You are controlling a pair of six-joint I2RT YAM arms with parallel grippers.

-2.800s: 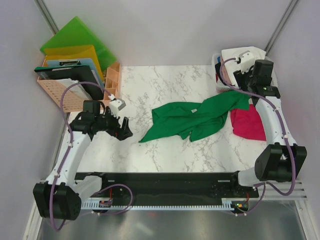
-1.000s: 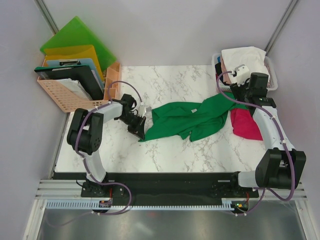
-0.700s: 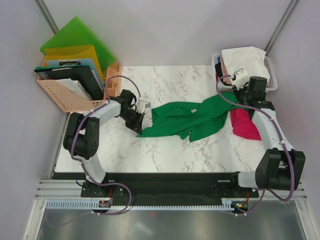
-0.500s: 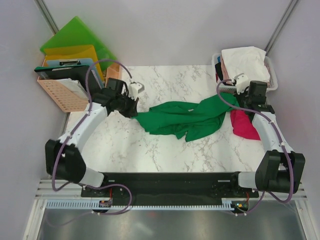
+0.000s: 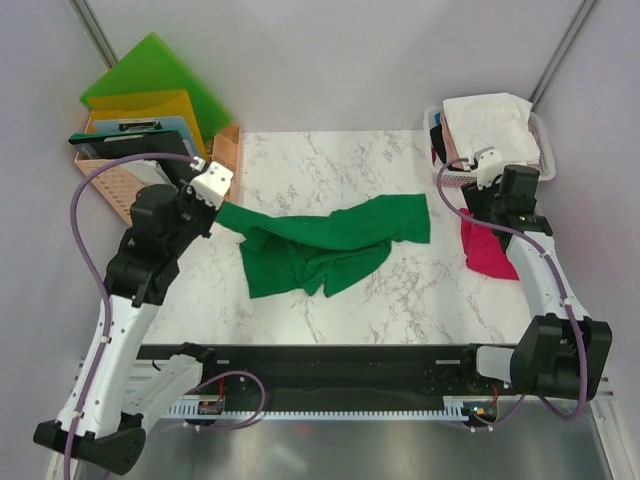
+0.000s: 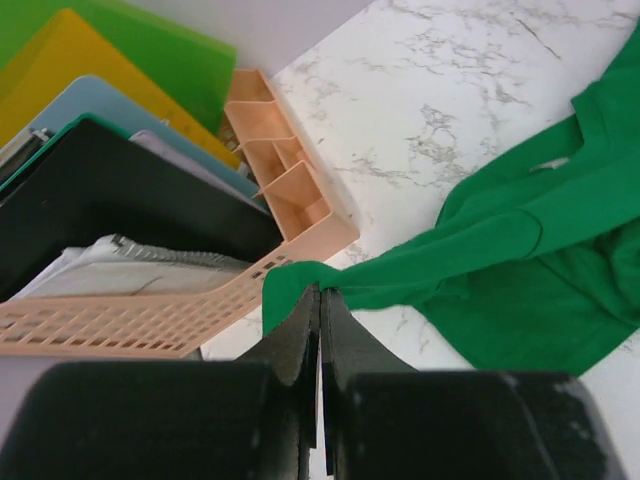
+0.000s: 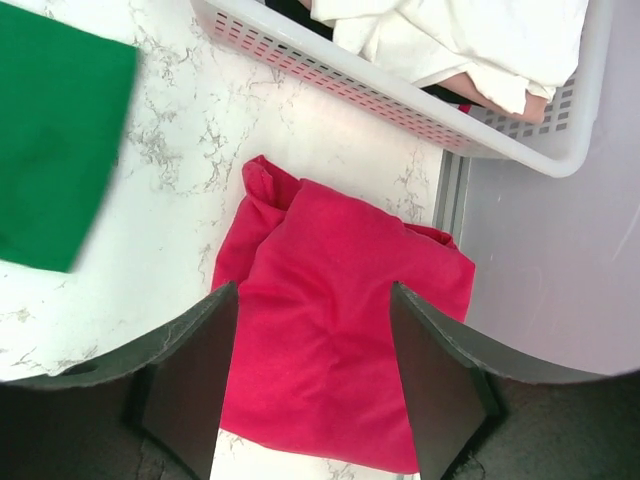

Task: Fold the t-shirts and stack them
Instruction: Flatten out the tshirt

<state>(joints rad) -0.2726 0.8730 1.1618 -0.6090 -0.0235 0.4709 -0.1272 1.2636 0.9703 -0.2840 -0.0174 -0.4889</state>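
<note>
green tee (image 5: 320,245): my left gripper (image 6: 320,296) pinches its nine o'clock corner, likely for spreading; right gripper (image 7: 312,310) gapes, empty.

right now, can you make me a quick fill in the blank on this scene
1. The left gripper is ___ on the green t-shirt.
2. The right gripper hangs, jaws ___, over the magenta-red t-shirt.
3. The white basket sits at the table's far ___ corner.
Missing words: shut; open; right.
</note>
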